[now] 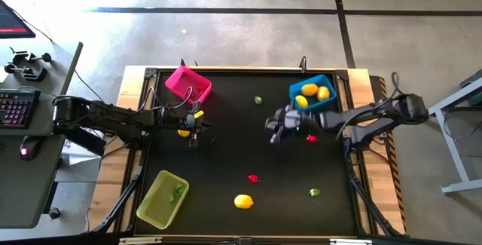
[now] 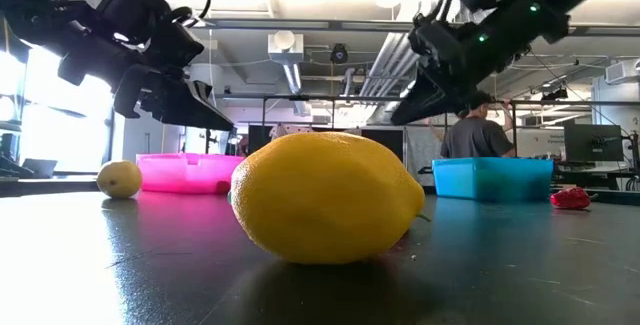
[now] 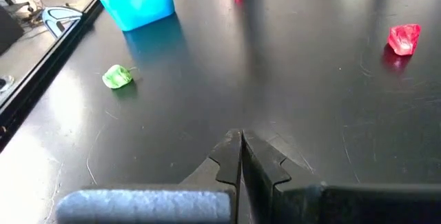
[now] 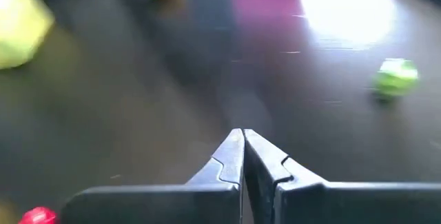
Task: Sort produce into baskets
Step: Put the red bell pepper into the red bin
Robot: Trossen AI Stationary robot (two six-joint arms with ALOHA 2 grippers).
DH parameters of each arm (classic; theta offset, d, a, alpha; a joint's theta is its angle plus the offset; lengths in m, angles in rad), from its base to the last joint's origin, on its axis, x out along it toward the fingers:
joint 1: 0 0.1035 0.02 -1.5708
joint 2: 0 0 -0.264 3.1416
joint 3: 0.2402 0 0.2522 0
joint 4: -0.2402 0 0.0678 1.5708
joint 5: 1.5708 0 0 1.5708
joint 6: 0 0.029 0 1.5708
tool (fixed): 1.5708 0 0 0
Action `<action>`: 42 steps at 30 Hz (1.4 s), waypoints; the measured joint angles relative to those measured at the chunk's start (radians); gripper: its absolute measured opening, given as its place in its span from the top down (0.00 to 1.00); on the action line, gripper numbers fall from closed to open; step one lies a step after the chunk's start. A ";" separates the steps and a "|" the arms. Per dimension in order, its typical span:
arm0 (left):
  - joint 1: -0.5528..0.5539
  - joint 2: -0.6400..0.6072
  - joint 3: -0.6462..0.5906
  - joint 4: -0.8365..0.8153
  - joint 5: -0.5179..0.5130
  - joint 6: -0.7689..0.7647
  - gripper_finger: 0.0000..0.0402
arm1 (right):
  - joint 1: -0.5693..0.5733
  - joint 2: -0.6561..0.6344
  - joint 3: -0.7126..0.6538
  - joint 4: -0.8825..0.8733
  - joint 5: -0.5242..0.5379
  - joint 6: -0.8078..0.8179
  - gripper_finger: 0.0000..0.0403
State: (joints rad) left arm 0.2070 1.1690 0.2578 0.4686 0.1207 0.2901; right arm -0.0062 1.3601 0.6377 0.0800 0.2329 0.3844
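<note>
Three baskets stand on the black table: pink (image 1: 188, 84) at far left, blue (image 1: 312, 94) at far right holding yellow lemons, and yellow-green (image 1: 162, 198) at near left holding a green piece. A lemon (image 1: 243, 201), two red pieces (image 1: 253, 178) (image 1: 311, 138) and two green pieces (image 1: 258, 100) (image 1: 314, 192) lie loose. Another lemon (image 1: 183, 133) lies beside my left gripper (image 1: 196, 138). My left gripper (image 3: 241, 141) is shut and empty above the table. My right gripper (image 1: 272, 132) (image 4: 242, 138) is shut and empty beside the blue basket.
The table has a raised black rim on a wooden frame (image 1: 143, 73). In the low view the near lemon (image 2: 325, 210) fills the foreground. A person (image 2: 478, 130) stands in the room behind the blue basket (image 2: 495, 177). A desk with a keyboard (image 1: 15, 109) is at left.
</note>
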 joint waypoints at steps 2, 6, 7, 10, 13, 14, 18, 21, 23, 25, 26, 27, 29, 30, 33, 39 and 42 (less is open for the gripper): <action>0.000 0.000 0.000 0.000 0.000 0.000 1.00 | 0.058 0.034 -0.005 0.048 -0.001 0.000 1.00; 0.000 0.000 0.000 -0.001 0.000 0.000 1.00 | 0.181 0.114 0.021 0.066 -0.001 0.008 0.97; 0.000 0.000 0.000 -0.002 0.000 0.001 1.00 | 0.211 0.136 0.036 0.068 0.000 0.024 0.95; 0.000 0.000 0.000 -0.001 0.000 0.021 1.00 | 0.286 0.211 0.084 0.071 0.001 0.090 0.84; 0.000 0.000 0.000 0.004 0.000 0.039 1.00 | 0.351 0.290 0.133 0.068 0.019 0.150 0.70; 0.002 0.000 0.000 0.008 0.000 0.046 1.00 | 0.371 0.314 0.149 0.067 0.022 0.165 0.65; 0.002 0.000 0.000 0.042 0.000 0.071 1.00 | 0.437 0.395 0.218 0.049 0.054 0.191 0.50; 0.002 0.000 0.000 0.071 0.000 0.072 1.00 | 0.467 0.435 0.272 0.010 0.084 0.195 0.44; 0.002 0.000 0.000 0.079 0.000 0.075 1.00 | 0.478 0.456 0.304 -0.025 0.120 0.194 0.44; 0.002 0.000 0.000 0.082 0.000 0.080 1.00 | 0.481 0.478 0.332 -0.063 0.134 0.193 0.44; 0.002 0.000 0.000 0.082 0.000 0.080 1.00 | 0.481 0.491 0.342 -0.082 0.134 0.194 0.44; 0.002 0.000 0.000 0.081 0.000 0.079 1.00 | 0.481 0.505 0.348 -0.097 0.133 0.195 0.44; 0.002 0.000 0.000 0.081 0.000 0.079 1.00 | 0.477 0.534 0.351 -0.103 0.128 0.194 0.46; 0.002 0.000 0.000 0.078 0.000 0.078 1.00 | 0.475 0.546 0.354 -0.105 0.121 0.190 0.47; 0.002 0.000 0.000 0.076 0.000 0.065 1.00 | 0.471 0.560 0.357 -0.102 0.104 0.173 0.51; 0.002 0.000 0.000 0.079 -0.026 0.050 1.00 | 0.464 0.562 0.358 -0.110 0.091 0.145 0.69; 0.005 0.000 0.000 0.087 -0.018 0.025 1.00 | 0.443 0.559 0.359 -0.118 0.067 0.130 0.81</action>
State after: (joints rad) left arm 0.2115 1.1690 0.2577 0.5552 0.1025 0.3150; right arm 0.4365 1.9190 0.9970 -0.0378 0.2997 0.5141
